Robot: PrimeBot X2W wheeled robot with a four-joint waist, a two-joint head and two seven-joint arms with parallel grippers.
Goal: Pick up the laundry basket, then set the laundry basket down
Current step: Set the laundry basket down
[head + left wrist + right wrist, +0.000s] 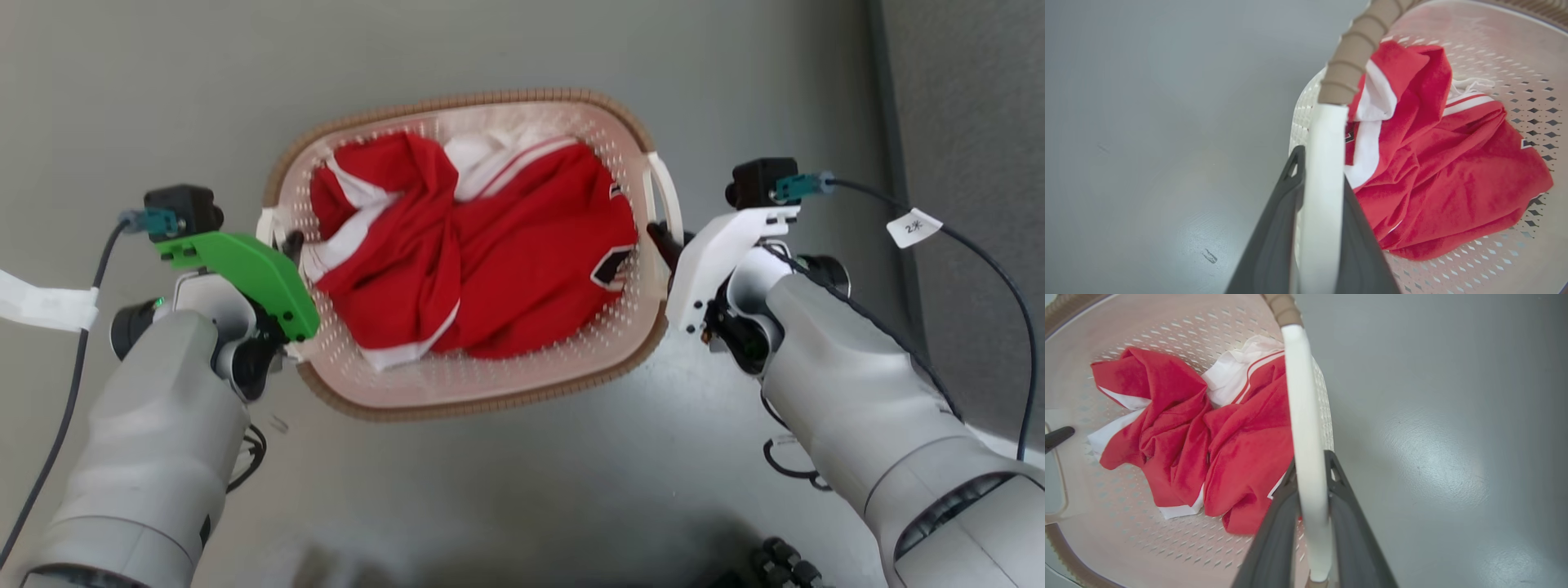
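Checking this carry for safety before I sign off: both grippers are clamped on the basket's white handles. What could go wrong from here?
1. The left gripper and right gripper each pinch only a thin white side handle between two narrow fingers; a handle could slide out, dropping that end.
2. The cream-white perforated plastic laundry basket with brown woven-look rim sits skewed between the arms; uneven motion may twist it and shift the crumpled red-and-white garment.

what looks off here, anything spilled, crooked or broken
Nothing stands out. The laundry basket looks intact, the left fingers and right fingers clamp its white handles, and the crumpled red garment lies wholly inside; nothing spilled.
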